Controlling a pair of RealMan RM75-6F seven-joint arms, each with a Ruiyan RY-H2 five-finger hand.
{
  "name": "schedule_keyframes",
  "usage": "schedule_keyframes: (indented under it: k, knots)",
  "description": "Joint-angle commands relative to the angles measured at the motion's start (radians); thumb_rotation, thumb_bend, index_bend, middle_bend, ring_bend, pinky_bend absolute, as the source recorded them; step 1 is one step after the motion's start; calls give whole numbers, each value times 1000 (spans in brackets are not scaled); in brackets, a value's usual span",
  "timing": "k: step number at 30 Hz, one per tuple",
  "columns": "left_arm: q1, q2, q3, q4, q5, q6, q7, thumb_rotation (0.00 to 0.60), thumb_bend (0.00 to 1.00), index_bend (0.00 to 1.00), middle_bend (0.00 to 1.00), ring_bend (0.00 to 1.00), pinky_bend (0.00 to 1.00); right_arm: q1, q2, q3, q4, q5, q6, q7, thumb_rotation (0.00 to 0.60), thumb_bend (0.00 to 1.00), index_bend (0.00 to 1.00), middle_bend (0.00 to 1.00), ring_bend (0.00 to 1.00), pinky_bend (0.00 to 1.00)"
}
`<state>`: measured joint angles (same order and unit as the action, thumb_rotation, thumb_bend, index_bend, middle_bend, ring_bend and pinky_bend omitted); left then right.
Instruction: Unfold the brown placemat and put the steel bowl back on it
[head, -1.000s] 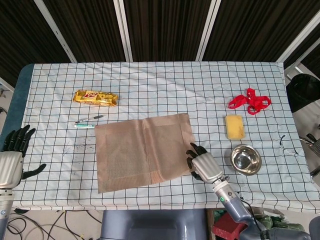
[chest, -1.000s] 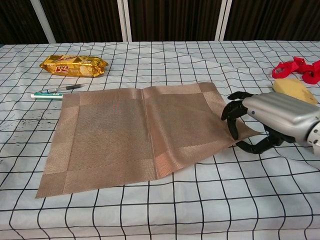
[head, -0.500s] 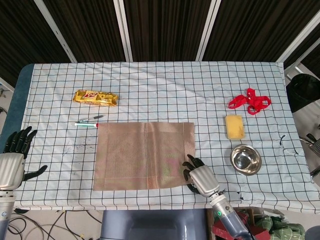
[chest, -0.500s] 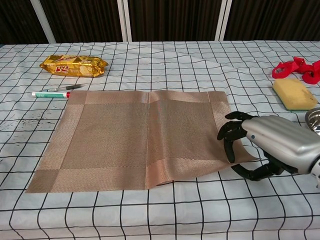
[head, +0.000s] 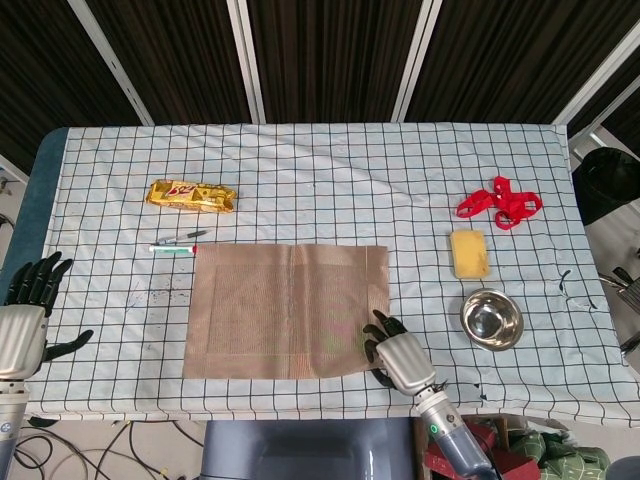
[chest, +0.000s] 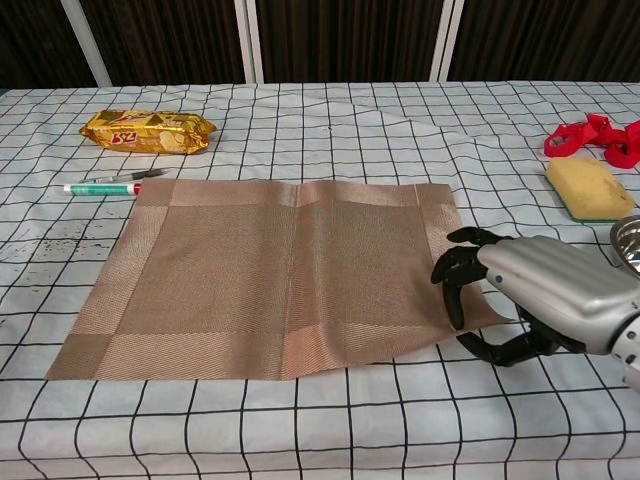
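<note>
1. Desk (head: 300, 160) with a checked cloth carries everything; the cloth is loose and wrinkled, so it may drag or bunch under anything slid across it.
2. Brown placemat (head: 290, 310) lies open and nearly flat at centre front, with a fold crease down the middle. Risk: its near right corner sits under the right hand's fingers, so a careless lift could pull that corner up or skew the mat.
3. Right hand (chest: 540, 300) is at the mat's near right corner, fingers (chest: 455, 275) curled down over the edge and thumb beneath. Cannot tell whether it truly pinches the mat or only rests on it.
4. Left hand (head: 25, 315) is at the far left desk edge, fingers spread apart, holding nothing, well clear of the mat.
5. Steel bowl (head: 492, 319) sits upright on the cloth to the right of the mat, not yet on it. Risk: smooth rim and shiny wall, likely to slip or tip in the grasp; the sponge (head: 469, 253) just behind it may get bumped.
6. Snack packet (head: 192, 195), pen (head: 172, 247) and red strap (head: 499, 203) lie away from the likely path.
</note>
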<state>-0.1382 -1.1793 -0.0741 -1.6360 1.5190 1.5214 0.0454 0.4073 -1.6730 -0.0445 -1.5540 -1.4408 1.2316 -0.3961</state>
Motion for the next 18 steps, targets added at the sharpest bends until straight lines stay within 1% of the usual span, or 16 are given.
schedule_keyframes:
  k: [1,11,13,14,16,18]
  knots:
    - [0,0,1,0,0,-2,2,600,16,0,0,0,0,-5,8,3,-5,4,1,-3,600,439,648,250,59,176]
    - [1,-3,3,-2,2,-1,10,600,16,0,0,0,0,-22,31,4,-13,6,6,-8,600,436,648,238,59,176]
    - [1,-4,3,-3,2,-1,10,600,16,0,0,0,0,-25,34,3,-14,6,4,-12,600,397,626,212,59,176]
    - [1,-3,3,-3,2,-1,10,600,16,0,0,0,0,-26,37,1,-17,7,1,-15,600,361,591,193,59,176]
    - [2,-3,3,-3,3,-1,10,600,16,0,0,0,0,-27,43,-2,-22,8,-5,-19,600,277,475,145,59,176]
    - [2,-3,3,-3,3,-1,10,600,17,0,0,0,0,-32,50,-6,-30,9,-8,-25,600,188,320,88,57,176]
